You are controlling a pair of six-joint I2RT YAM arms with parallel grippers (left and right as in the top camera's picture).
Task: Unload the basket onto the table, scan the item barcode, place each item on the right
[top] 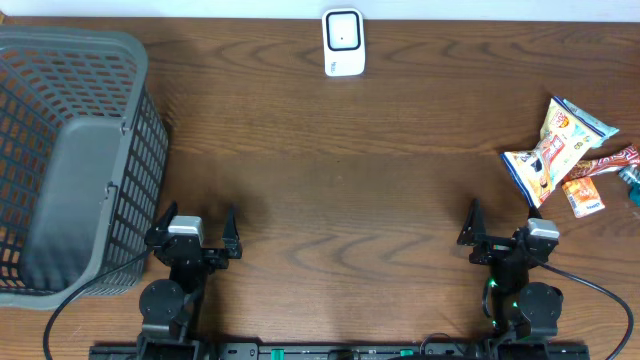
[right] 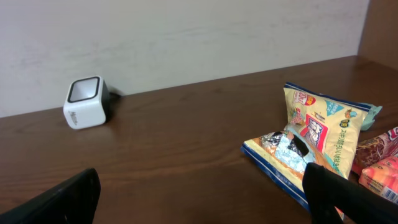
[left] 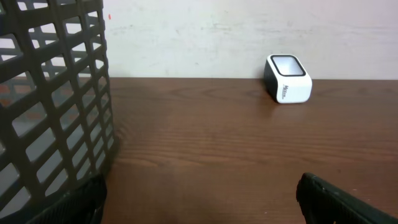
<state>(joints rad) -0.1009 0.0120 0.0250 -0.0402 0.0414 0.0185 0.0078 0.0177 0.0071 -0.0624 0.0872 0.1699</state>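
The white barcode scanner (top: 343, 42) stands at the table's far edge, its dark window facing up; the left wrist view shows this scanner (left: 288, 79) and so does the right wrist view (right: 87, 102). Snack items lie at the right: a yellow chip bag (top: 568, 128) (right: 323, 121) with blue edges (top: 530, 170) (right: 280, 155). My left gripper (top: 196, 224) (left: 199, 199) is open and empty near the front edge. My right gripper (top: 505, 228) (right: 199, 190) is also open and empty, just short of the bag.
A large grey mesh basket (top: 70, 150) (left: 50, 112) fills the left side, close beside my left gripper. A red wrapper (top: 612, 160), an orange packet (top: 583, 197) and a teal item (top: 632, 182) lie at the right edge.
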